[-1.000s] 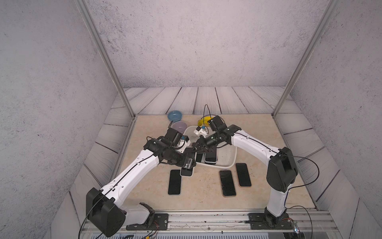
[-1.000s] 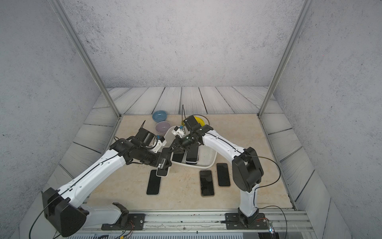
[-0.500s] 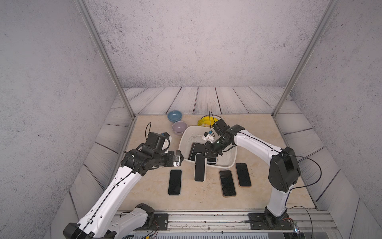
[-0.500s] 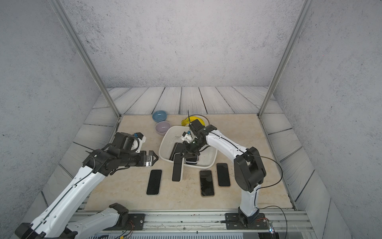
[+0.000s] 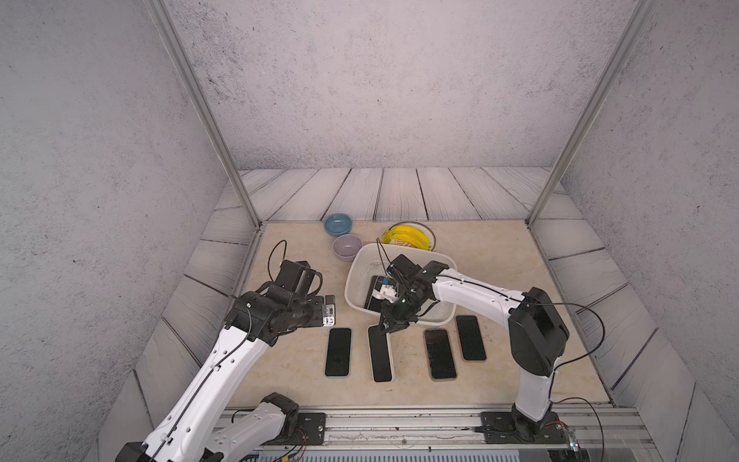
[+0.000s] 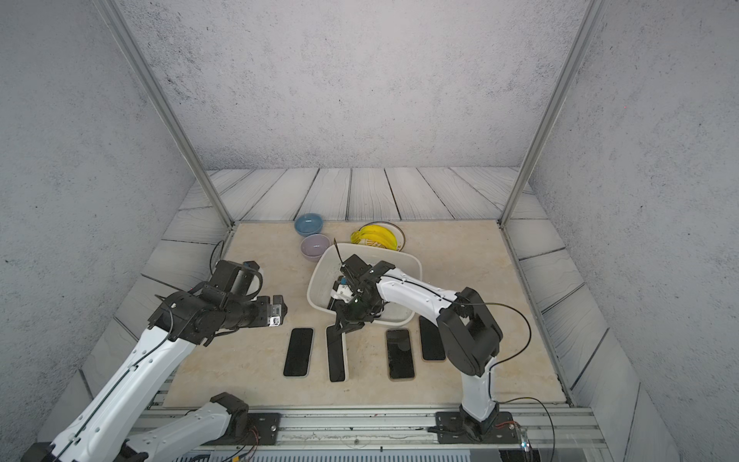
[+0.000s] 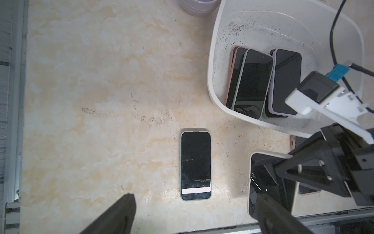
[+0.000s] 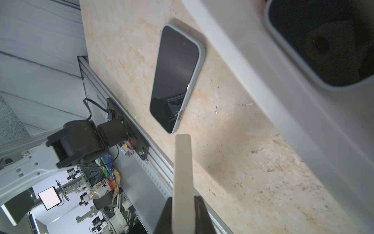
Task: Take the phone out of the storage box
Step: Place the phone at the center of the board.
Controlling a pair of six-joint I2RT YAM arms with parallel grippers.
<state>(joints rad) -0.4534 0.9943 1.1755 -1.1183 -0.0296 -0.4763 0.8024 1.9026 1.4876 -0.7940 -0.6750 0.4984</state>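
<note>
Phone point(image 5: 380, 354) is gripped endwise by the clenched right pincer point(image 5: 390, 326), outside the storage box point(image 5: 351, 286), low over the desk point(image 5: 296, 360); left pincer point(image 5: 330, 310) is released, empty. Toppling onto neighbouring phones point(image 5: 338, 352) is risked if dropped tilted.

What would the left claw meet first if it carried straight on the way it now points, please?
Most likely the pale-green-cased phone lying flat on the table: in the left wrist view it sits straight ahead of the left claw, between its open fingers. How far off is unclear.
</note>
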